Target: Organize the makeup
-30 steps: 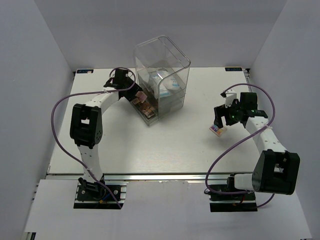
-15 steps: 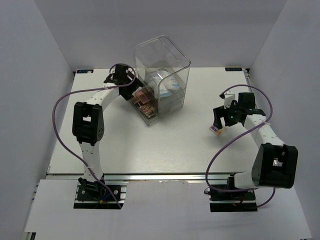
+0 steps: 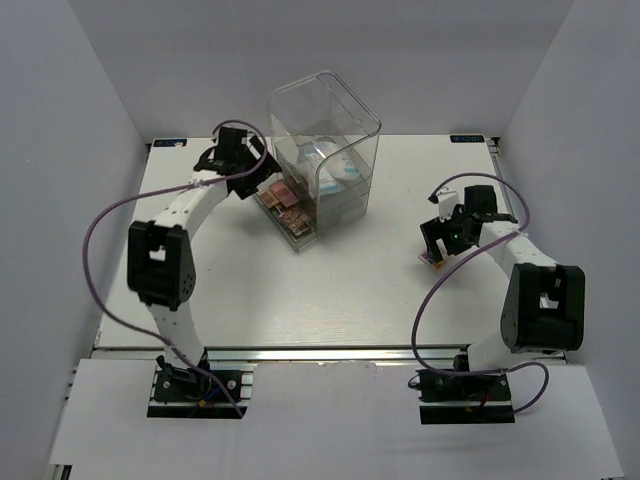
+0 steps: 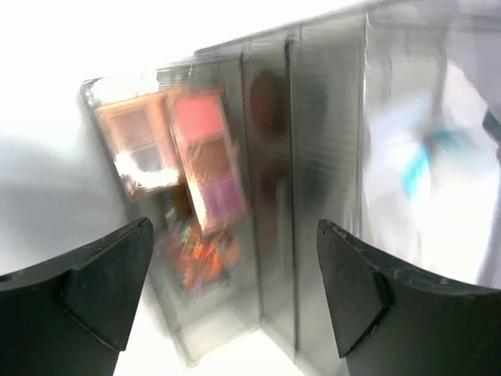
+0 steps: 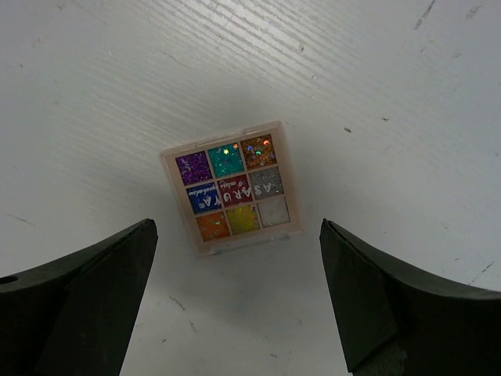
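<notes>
The clear drawer box (image 4: 313, 157) is shown blurred across most of the view. In its left part a brown palette (image 4: 139, 145) is seen, with a pink palette (image 4: 205, 160) just beside it. Lower in the box, a multicolour item (image 4: 200, 254) is too blurred to be identified. In the box's right part a white packet (image 4: 423, 180) is visible. The left gripper (image 4: 232, 286) is held before the box, fingers (image 4: 106, 286) spread wide.

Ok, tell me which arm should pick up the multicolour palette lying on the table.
Right. The right gripper hangs open directly above the palette, which lies flat, centred in its wrist view. The left gripper is across the table, open at the clear drawer box.
</notes>
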`<action>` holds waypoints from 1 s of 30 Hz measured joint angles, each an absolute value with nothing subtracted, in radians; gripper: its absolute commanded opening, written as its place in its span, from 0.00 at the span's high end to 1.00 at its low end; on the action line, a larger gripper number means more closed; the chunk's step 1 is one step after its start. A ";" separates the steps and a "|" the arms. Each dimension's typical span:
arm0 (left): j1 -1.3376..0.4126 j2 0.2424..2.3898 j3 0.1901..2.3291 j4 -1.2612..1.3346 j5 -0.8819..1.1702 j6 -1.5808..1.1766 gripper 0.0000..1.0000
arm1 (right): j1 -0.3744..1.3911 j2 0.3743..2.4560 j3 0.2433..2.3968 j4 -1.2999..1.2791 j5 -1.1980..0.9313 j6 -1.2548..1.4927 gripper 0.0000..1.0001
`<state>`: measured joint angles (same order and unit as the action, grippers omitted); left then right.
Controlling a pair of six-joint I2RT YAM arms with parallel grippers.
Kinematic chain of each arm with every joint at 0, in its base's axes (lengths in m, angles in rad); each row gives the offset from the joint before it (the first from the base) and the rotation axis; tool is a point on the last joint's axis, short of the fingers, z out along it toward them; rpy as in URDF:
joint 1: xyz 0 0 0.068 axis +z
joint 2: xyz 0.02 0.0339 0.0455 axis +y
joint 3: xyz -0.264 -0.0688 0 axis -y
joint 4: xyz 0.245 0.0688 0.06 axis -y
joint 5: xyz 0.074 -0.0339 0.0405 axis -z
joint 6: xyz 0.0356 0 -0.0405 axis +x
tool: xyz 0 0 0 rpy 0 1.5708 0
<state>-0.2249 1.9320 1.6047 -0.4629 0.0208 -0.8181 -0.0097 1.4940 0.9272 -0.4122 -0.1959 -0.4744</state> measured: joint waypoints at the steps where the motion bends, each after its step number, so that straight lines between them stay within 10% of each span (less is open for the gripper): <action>1: -0.222 1.879 1.558 -0.457 0.022 -0.809 0.04 | -0.006 1.512 0.934 -0.413 -0.191 -0.480 0.11; 12: -0.172 1.357 1.070 -0.328 0.030 -0.772 0.02 | 0.033 1.660 1.015 -0.421 -0.179 -0.591 0.11; 30: -0.172 1.233 0.875 -0.295 0.030 -0.825 0.02 | 0.044 1.701 1.022 -0.469 -0.211 -0.628 0.11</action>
<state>-0.1722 1.2327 0.8749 -0.2955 0.0299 -0.8249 0.0441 1.7012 1.0218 -0.4690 -0.2111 -0.6281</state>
